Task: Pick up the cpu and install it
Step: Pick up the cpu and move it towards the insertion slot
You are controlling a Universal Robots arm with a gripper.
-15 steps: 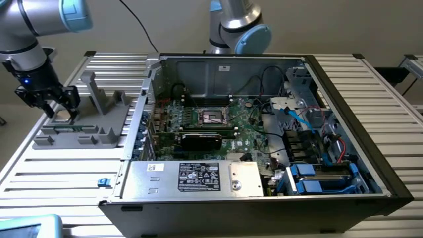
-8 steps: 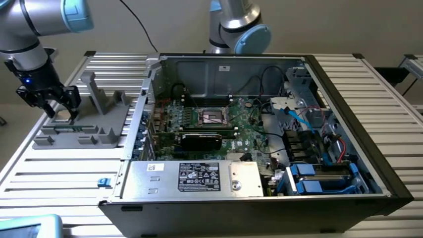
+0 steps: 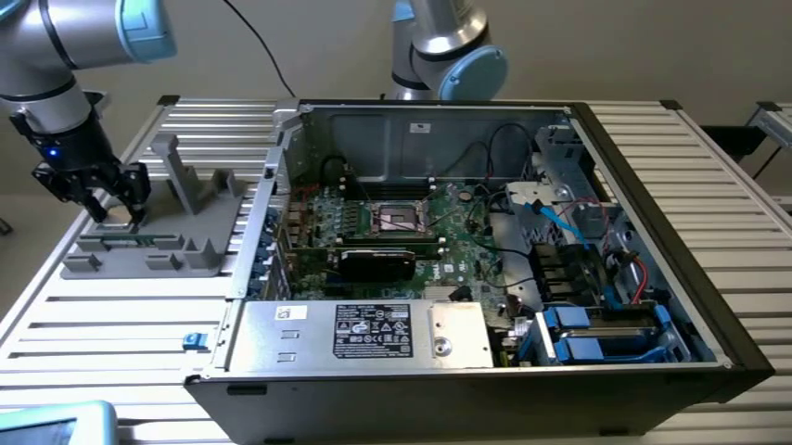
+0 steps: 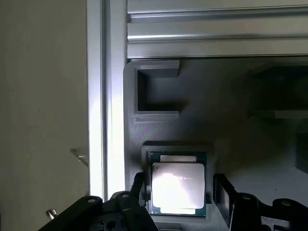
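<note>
The cpu [image 4: 178, 186], a flat square chip with a dull silver top, lies in a shallow pocket of the grey holder [image 4: 211, 115]. My gripper [image 4: 181, 192] is lowered over it and open, with one dark finger [image 4: 138, 186] on each side of the chip. A narrow gap shows between the chip and the other finger [image 4: 223, 191]. In the exterior view the gripper [image 3: 109, 211] hangs over the grey holder [image 3: 148, 246] at that view's left, beside the open computer case. The dark square socket [image 3: 399, 218] sits on the motherboard inside the case.
The open computer case [image 3: 495, 371] stands on a slatted aluminium table [image 3: 111, 324]. Inside it are a black card [image 3: 377, 261], cables and blue drive bays [image 3: 594, 336]. Upright grey posts [image 3: 185, 176] rise from the holder next to the gripper. A second arm's base [image 3: 440, 46] stands behind the case.
</note>
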